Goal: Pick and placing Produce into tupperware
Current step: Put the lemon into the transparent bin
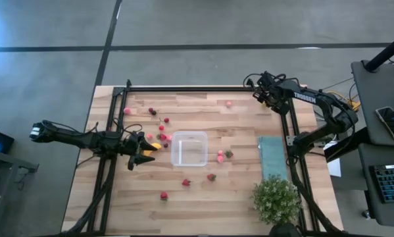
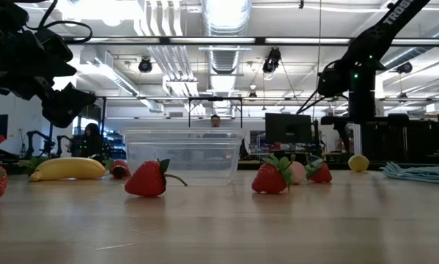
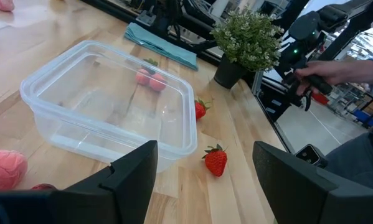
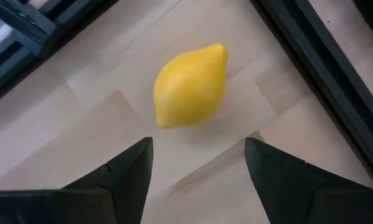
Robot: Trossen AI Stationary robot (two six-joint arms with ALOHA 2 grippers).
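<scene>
The clear tupperware (image 1: 189,134) stands mid-table with nothing in it that I can see. Strawberries (image 1: 185,182) and pink pieces (image 1: 220,157) lie scattered around it, and a banana (image 1: 156,146) lies just left of it. At the table's far right corner a yellow lemon (image 4: 191,86) rests on its side on the wood. My right gripper (image 4: 198,142) hangs open above the lemon, pointing steeply down, clear of it. My left gripper (image 1: 143,155) stands open at the table's left, near the banana, aimed at the tupperware (image 3: 24,87).
A teal cloth (image 1: 273,158) lies at the right edge, with a green potted plant (image 1: 275,201) at the near right corner. Black frame rails (image 4: 335,68) run close by the lemon. Beyond the table a person's hand (image 3: 335,68) holds a dark handle.
</scene>
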